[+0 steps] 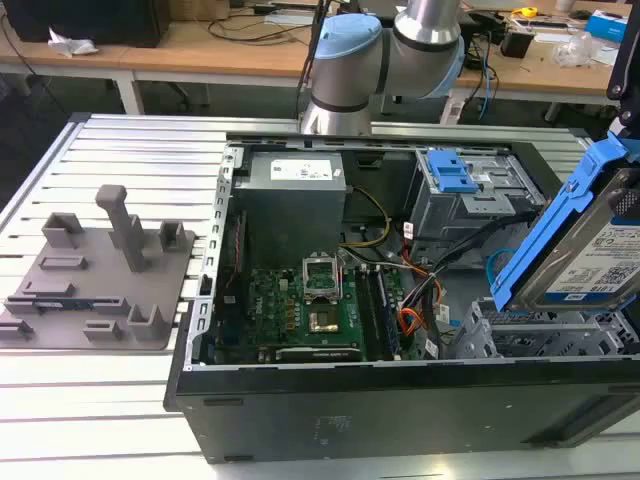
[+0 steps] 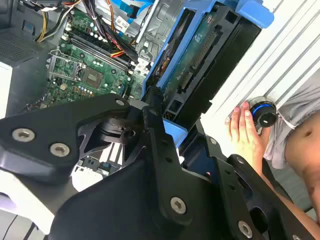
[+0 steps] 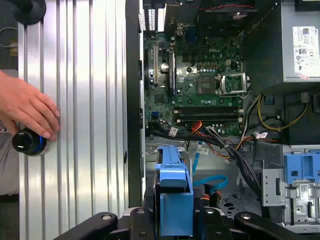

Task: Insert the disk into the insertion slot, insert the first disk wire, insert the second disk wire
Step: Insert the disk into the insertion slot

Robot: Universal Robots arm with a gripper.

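**While the Disk Hung Tilted Over Its Cage**

Because the tool (image 2: 180, 135) was gripping the blue carrier at one end of the disk (image 1: 590, 262), the drive hung tilted. Its lower end was just above the insertion slot (image 1: 540, 335) and its upper end well above it. That slant looked chosen so the free end could be lined up with the cage's open mouth. The disk was not yet seated.

Just beside the slot a blue cable (image 1: 497, 268) and a bundle of orange and black wires (image 1: 415, 310) lay loose inside the case. Nothing was plugged into the drive, so both wire steps looked undone.

Behind the slot stood the taller cage with its blue latch (image 1: 450, 175), apart from the drive. Farther from the slot lay the motherboard (image 1: 310, 300), and beyond it the grey power supply (image 1: 295, 190).

Well away from the slot, outside the case wall, a person's hand (image 3: 27, 107) rested on a black knob with a blue ring (image 3: 27, 141) on the slatted metal surface (image 1: 120, 140). It was probably kept there so the run could be controlled or halted. Farthest from the slot, a grey moulded fixture (image 1: 100, 270) sat on that surface.
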